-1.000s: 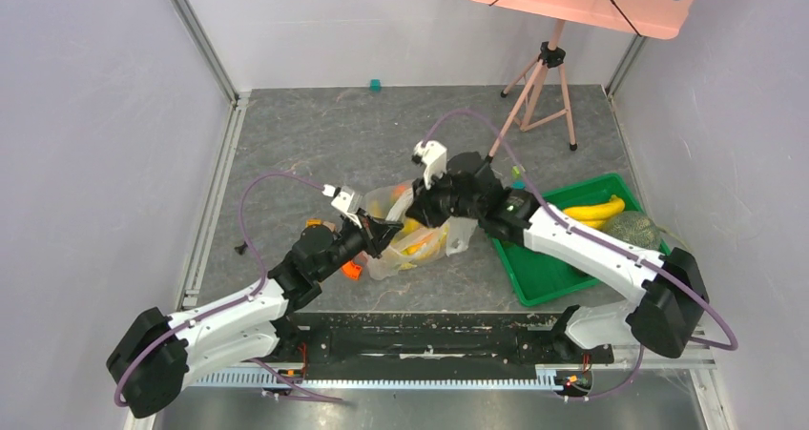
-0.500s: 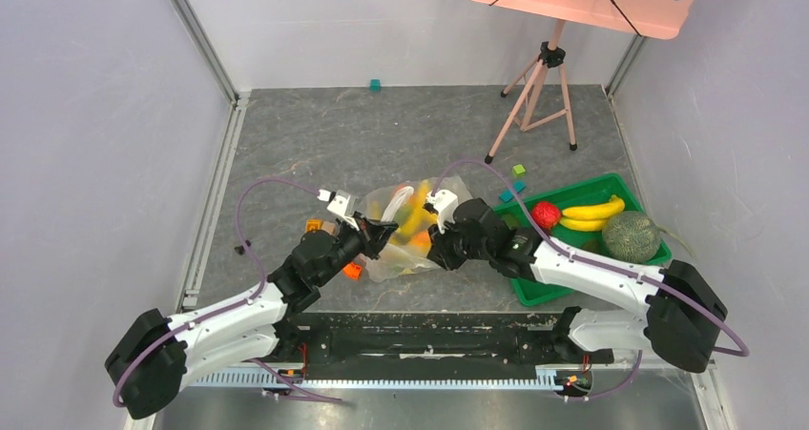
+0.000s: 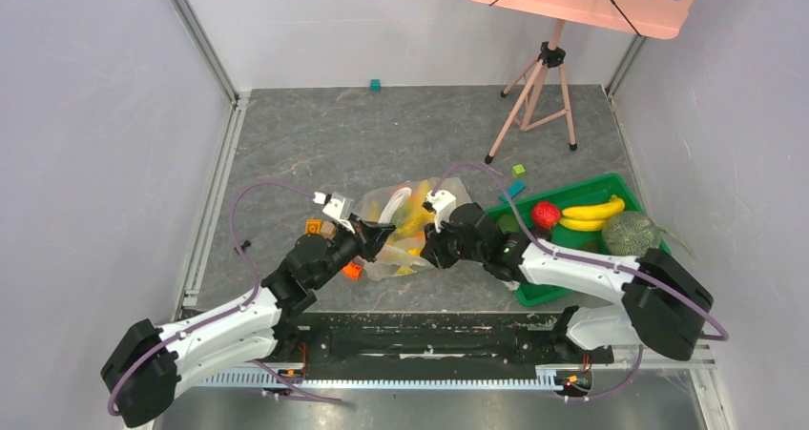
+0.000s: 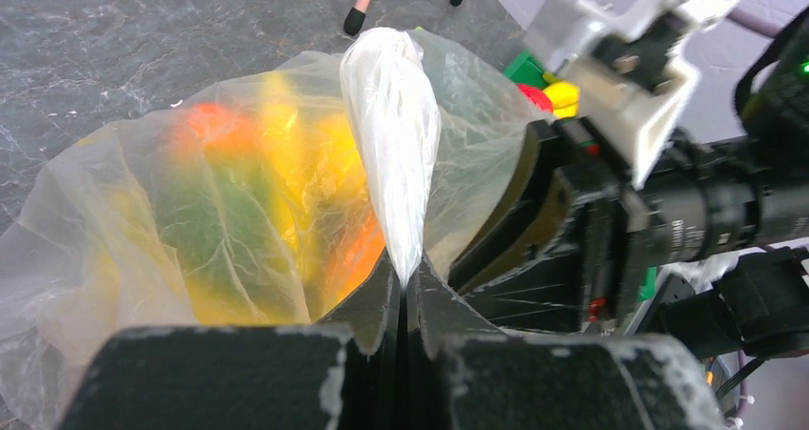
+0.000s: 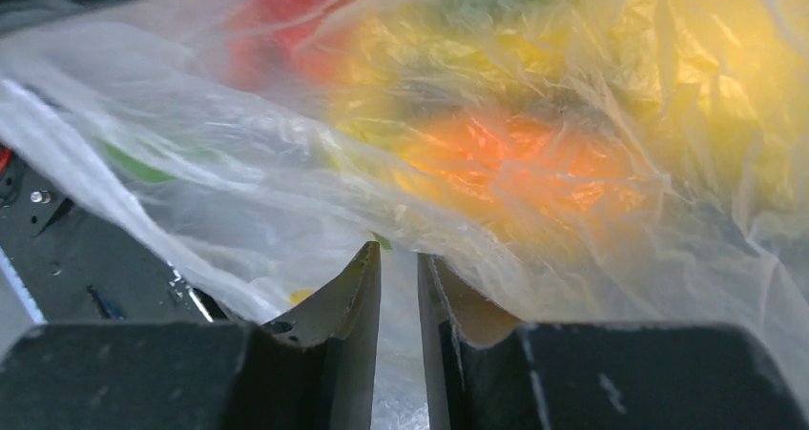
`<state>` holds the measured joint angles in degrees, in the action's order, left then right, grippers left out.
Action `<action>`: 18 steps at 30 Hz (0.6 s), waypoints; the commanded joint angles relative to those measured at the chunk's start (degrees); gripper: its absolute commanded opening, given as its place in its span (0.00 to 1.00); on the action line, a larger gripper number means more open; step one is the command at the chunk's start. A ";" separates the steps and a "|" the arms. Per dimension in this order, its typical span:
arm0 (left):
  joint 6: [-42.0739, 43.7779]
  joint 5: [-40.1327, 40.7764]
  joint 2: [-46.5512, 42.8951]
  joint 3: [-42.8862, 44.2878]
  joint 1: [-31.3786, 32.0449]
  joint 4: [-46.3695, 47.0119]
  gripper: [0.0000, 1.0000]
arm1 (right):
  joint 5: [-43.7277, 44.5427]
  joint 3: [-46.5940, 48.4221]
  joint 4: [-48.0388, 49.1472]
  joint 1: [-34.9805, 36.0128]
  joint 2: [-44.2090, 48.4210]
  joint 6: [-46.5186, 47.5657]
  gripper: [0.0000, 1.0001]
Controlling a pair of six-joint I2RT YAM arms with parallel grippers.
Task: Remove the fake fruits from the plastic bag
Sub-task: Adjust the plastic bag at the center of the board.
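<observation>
The plastic bag (image 3: 399, 232) lies crumpled on the table between both arms, with yellow, orange and green fake fruits (image 3: 416, 220) showing through it. My left gripper (image 3: 374, 235) is at the bag's left side, shut on a twisted white handle loop (image 4: 391, 125) that stands up from its jaws (image 4: 405, 282). My right gripper (image 3: 429, 251) presses against the bag's near right side. In the right wrist view its jaws (image 5: 398, 254) stand a little apart, bag film lying behind the tips and the gap, and an orange fruit (image 5: 506, 163) glows through the film just beyond.
A green tray (image 3: 546, 279) at the right holds a red fruit (image 3: 546, 214), a banana (image 3: 593, 209) and a netted melon (image 3: 630, 232). Small toy blocks (image 3: 314, 226) lie left of the bag and more (image 3: 518, 171) behind the tray. A tripod (image 3: 540, 94) stands at the back.
My right arm swung from over the bag's top down to its near right side, uncovering the red fruit in the tray. The jaws parted slightly. My left gripper kept its hold and shifted little.
</observation>
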<state>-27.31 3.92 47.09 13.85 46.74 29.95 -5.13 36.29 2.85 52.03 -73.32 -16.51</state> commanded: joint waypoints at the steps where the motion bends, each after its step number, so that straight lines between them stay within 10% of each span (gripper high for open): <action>1: 0.16 -0.01 -3.18 1.36 0.29 -1.52 0.02 | 4.76 2.46 2.95 0.18 -4.40 -0.42 0.23; 18: -2.86 10.60 -10.06 3.11 0.37 -17.99 0.13 | 22.06 11.15 9.21 -3.21 -7.00 1.54 0.32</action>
<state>-27.42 6.04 37.76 13.96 46.92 20.32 13.87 45.34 6.74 50.54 -80.82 -15.20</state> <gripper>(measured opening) 0.101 0.314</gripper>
